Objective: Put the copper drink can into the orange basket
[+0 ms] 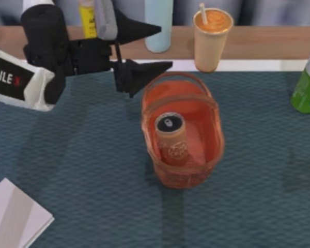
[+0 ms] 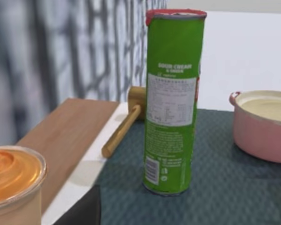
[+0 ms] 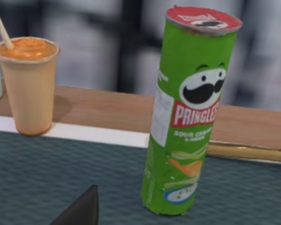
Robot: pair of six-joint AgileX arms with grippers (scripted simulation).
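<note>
The smooth copper cylinder of the can (image 1: 171,138) is seen upright inside the oval woven orange basket (image 1: 209,155), under its arched hoop handle. The left gripper (image 1: 157,46) is held beside the basket's far-left rim, pointed black jaws spread, empty.

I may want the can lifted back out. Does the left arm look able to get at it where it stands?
Probably yes. The copper drink can stands upright in the orange basket, top exposed beside the hoop handle. The left gripper, jaws open, hangs just beyond the basket's far rim.
</note>
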